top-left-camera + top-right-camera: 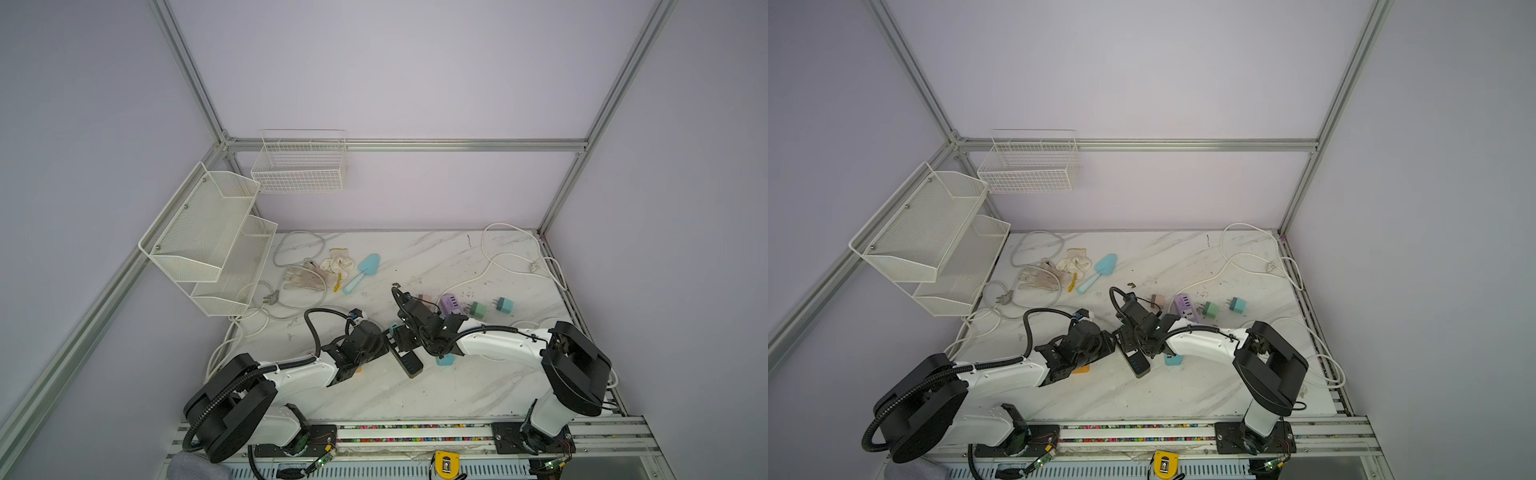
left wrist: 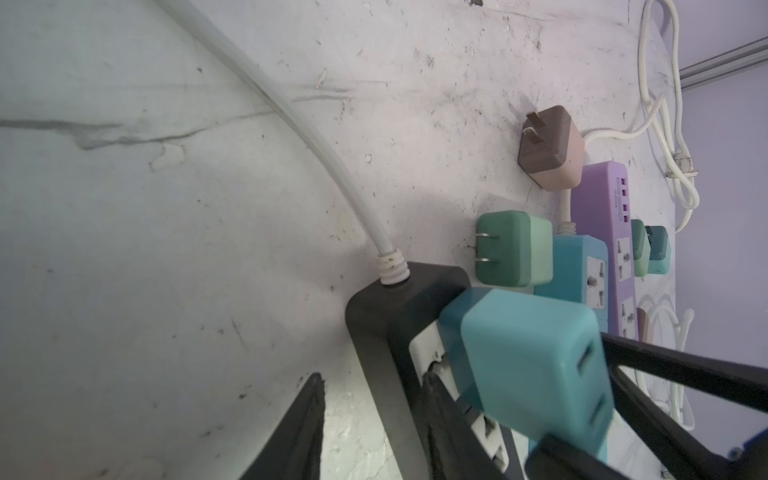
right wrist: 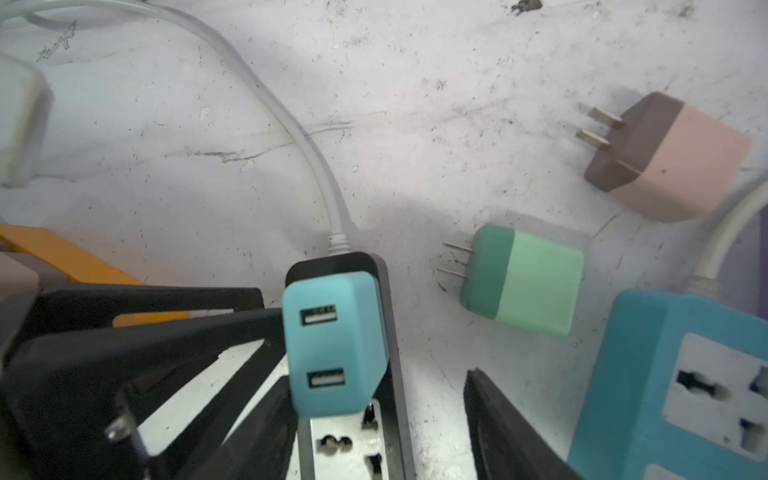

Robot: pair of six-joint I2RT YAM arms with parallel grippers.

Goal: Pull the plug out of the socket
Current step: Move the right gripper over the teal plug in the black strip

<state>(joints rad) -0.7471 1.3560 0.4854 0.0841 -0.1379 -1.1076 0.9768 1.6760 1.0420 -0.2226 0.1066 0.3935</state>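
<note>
Right gripper jaws stand apart, one each side of the plug, ready to pinch. It sits in the strip's far end, near the middle. Left gripper jaws, apart too, straddle the strip's left edge, maybe to pin it down.

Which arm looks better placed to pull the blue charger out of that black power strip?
Probably the right. The right gripper, open, straddles the teal plug in the black power strip, ready to close and pull. The left gripper sits at the strip's edge, suited to steadying it.
</note>
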